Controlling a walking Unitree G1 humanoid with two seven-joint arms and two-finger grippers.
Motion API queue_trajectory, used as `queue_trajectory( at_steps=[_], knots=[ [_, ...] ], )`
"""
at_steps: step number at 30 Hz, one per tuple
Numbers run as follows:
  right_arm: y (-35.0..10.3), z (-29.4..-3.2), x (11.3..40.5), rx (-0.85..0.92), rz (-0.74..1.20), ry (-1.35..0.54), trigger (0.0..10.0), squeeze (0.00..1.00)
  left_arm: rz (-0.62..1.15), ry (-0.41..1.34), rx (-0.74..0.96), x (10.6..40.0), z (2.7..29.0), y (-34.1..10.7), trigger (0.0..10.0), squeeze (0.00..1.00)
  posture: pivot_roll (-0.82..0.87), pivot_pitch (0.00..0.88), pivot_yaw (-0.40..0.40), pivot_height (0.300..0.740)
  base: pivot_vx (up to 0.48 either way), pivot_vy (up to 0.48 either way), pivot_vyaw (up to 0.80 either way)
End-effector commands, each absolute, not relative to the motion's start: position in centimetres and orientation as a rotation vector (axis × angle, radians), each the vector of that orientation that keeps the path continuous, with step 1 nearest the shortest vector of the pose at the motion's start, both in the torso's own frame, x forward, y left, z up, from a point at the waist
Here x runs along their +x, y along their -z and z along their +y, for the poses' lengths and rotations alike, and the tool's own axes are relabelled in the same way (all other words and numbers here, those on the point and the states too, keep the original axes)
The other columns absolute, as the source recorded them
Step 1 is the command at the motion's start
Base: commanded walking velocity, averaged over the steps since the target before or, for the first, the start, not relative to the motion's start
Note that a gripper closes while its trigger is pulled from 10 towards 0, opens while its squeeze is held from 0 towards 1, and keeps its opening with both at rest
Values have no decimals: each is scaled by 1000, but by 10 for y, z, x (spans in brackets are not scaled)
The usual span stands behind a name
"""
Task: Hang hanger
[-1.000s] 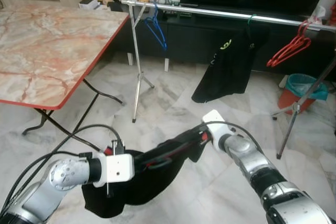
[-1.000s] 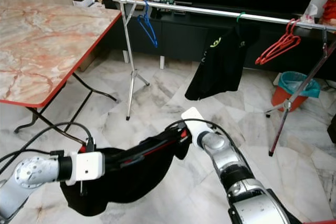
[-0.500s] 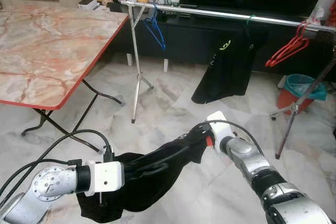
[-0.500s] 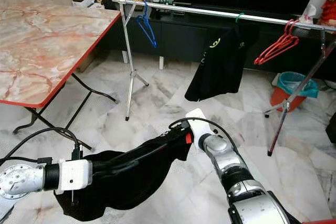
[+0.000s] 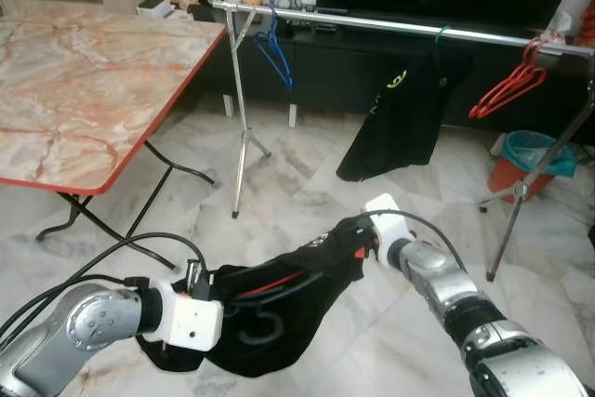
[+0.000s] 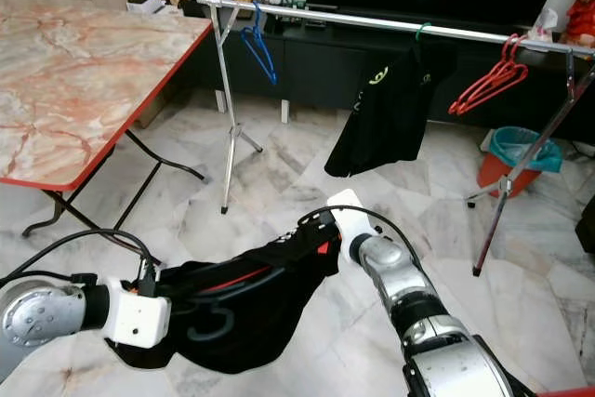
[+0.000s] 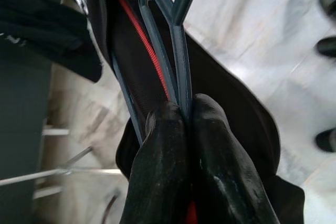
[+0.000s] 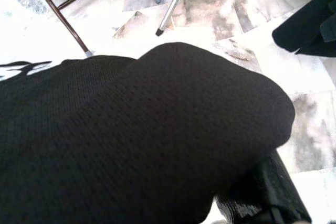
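Hanger with its black shirt sits low centre of your frame, spanning both arms. Your left gripper, lower left, pinches the hanger's bars. Your right gripper, centre right, is buried in cloth; finger state cannot be told.
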State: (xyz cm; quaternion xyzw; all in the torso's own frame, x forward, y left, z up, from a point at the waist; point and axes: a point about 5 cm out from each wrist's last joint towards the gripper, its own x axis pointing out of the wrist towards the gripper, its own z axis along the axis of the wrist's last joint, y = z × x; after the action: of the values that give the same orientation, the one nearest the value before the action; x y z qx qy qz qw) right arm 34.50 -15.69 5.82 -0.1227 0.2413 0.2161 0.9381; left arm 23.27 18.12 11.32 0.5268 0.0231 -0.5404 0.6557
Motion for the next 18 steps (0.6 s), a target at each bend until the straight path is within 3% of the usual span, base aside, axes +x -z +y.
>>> queue_trajectory(
  at_steps=[1,10,13,18],
  knots=[
    [-86,-202,359,-267,433,-265,0,0,308,1236,1294,225,216,-90,10000,0,123,0,-66,740,0,0,0],
    [-92,-199,362,-257,409,-278,0,0,384,1138,1397,232,229,-80,10000,0,118,0,-67,740,0,0,0],
    [-91,-194,362,-245,407,-303,0,0,368,914,1329,249,228,-81,10000,0,117,0,-67,740,0,0,0],
    [-88,-189,360,-236,411,-319,0,0,312,884,1309,254,222,-83,10000,0,116,0,-68,740,0,0,0]
  ],
)
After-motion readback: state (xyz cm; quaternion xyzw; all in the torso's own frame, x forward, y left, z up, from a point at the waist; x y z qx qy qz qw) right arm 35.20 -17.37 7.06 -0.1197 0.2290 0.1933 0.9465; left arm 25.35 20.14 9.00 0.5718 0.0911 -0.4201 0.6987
